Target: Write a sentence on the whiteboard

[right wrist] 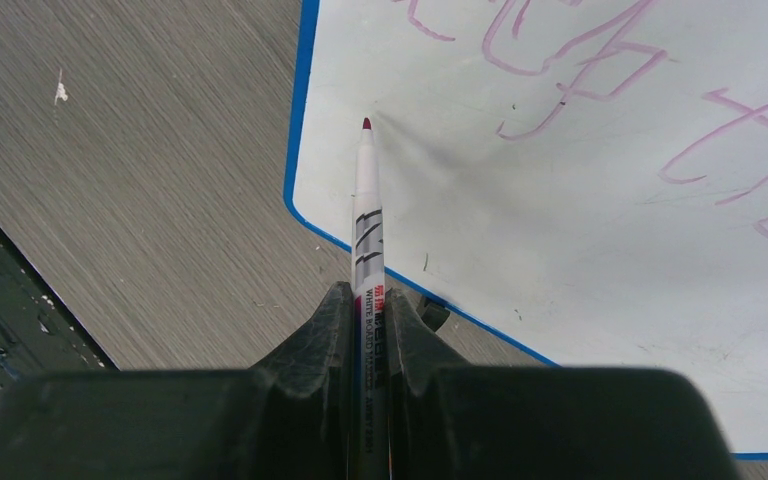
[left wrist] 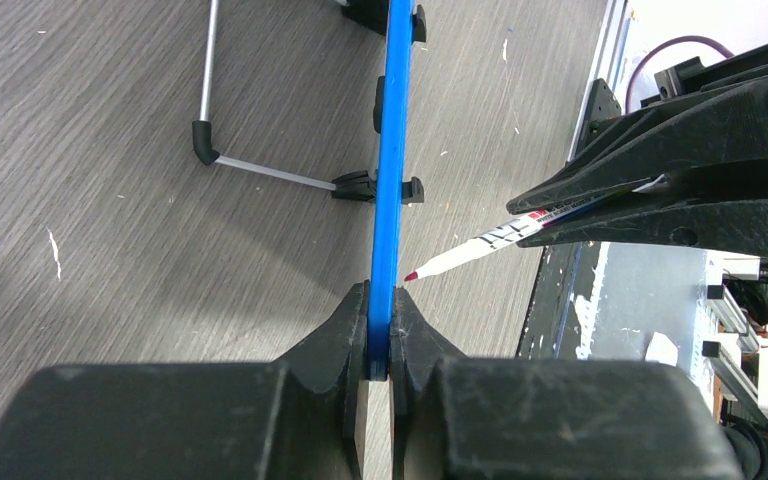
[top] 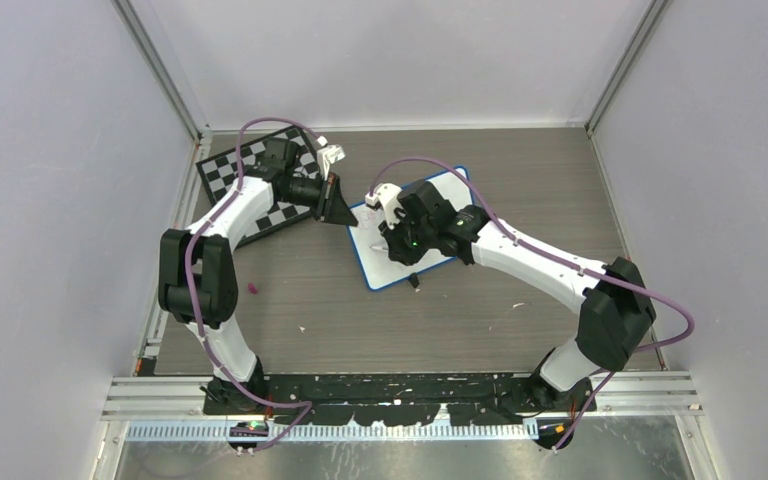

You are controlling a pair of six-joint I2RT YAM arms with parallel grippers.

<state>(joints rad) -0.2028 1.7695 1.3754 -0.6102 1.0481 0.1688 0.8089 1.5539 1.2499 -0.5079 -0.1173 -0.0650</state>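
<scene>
Left wrist view: the left end effector [left wrist: 380,305] pinches the whiteboard [left wrist: 394,150] by its blue edge, likely to steady it on the desk [left wrist: 110,200]. Opposite, the right end effector [right wrist: 368,305] grips a marker [right wrist: 365,200], its tip by the board's corner, below the pink sentence [right wrist: 560,60].

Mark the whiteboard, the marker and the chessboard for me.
whiteboard [right wrist: 580,300]: right wrist view, bare white writing surface.
marker [right wrist: 367,185]: right wrist view, white barrel below the red tip.
chessboard [top: 228,172]: top external view, checkered squares left of the left arm.
</scene>
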